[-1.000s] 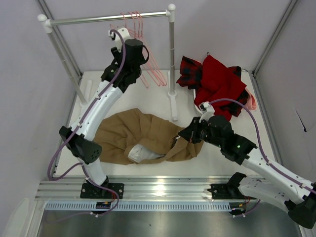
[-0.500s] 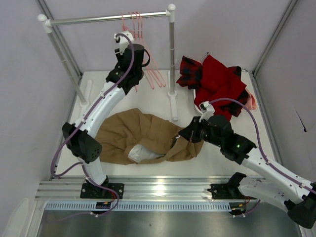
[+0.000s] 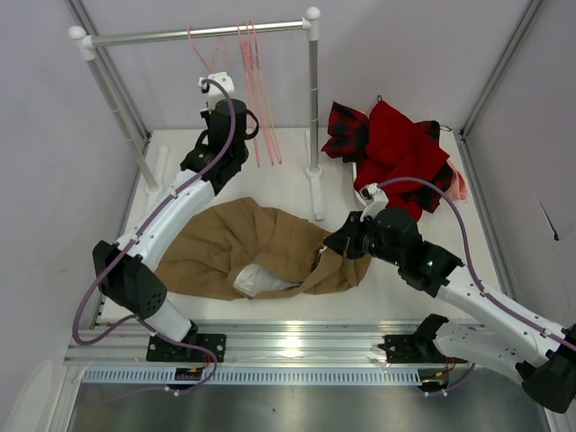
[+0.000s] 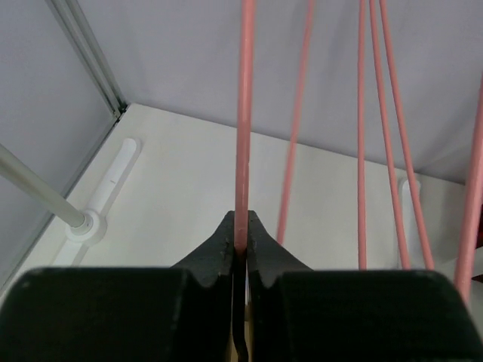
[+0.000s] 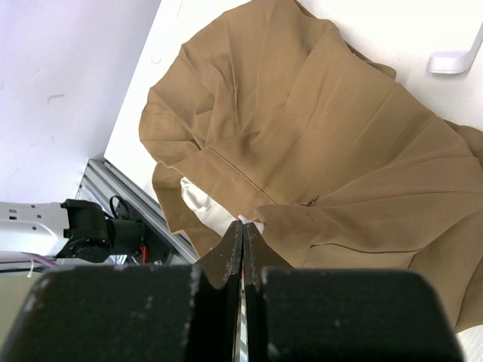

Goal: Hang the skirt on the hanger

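Observation:
The tan skirt lies crumpled on the white table, its pale lining showing at the near edge. My right gripper is shut on the skirt's right end; in the right wrist view the jaws pinch the skirt at its hem by the lining. Up at the rack, my left gripper is shut on a thin pink bar of the hanger. From above, that hanger hangs on the rail to the left of the others, with the left gripper just below it.
Several more pink hangers hang on the rack's rail, seen also as pink hangers. The rack's right post and foot stand behind the skirt. A red garment and plaid cloth lie back right.
The left arm has swung left under the rail and its jaws have closed on one hanger, which now hangs apart from the others. The right arm has barely moved.

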